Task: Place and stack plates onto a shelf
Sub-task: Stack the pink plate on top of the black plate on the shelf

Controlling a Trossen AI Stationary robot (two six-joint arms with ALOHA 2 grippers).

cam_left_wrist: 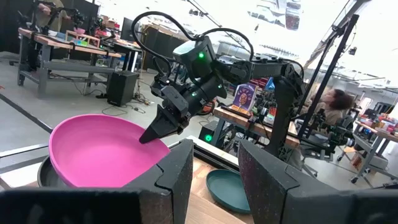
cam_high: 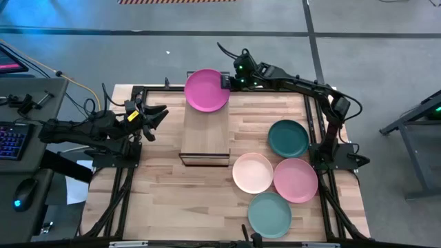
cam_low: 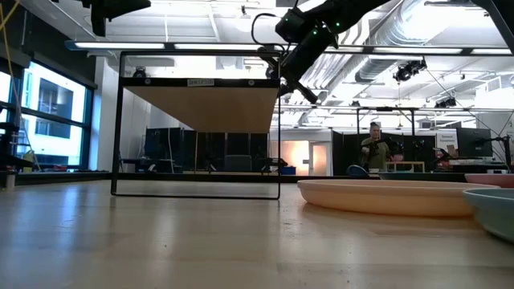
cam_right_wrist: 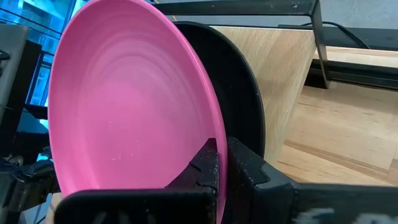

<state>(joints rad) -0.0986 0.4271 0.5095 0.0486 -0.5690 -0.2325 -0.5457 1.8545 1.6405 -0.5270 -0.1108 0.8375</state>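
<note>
Magenta plate (cam_high: 206,89) gripped at the far end of the shelf (cam_high: 205,131).

The right end effector (cam_high: 227,81) is clamped on the rim of the magenta plate, a round, shallow, matte dish with faint concentric rings on its face; it is tilted over a dark grey-black plate (cam_right_wrist: 239,93) that lies beneath it on the shelf's light plank top. The left end effector (cam_high: 156,117) hangs with its fingers spread apart, just left of the shelf and holding nothing. On the tabletop (cam_high: 158,200) to the right of the shelf lie the dark green plate (cam_high: 288,138), cream plate (cam_high: 252,172), pink plate (cam_high: 296,180) and light teal plate (cam_high: 269,214), the last three clustered with their edges overlapping.
</note>
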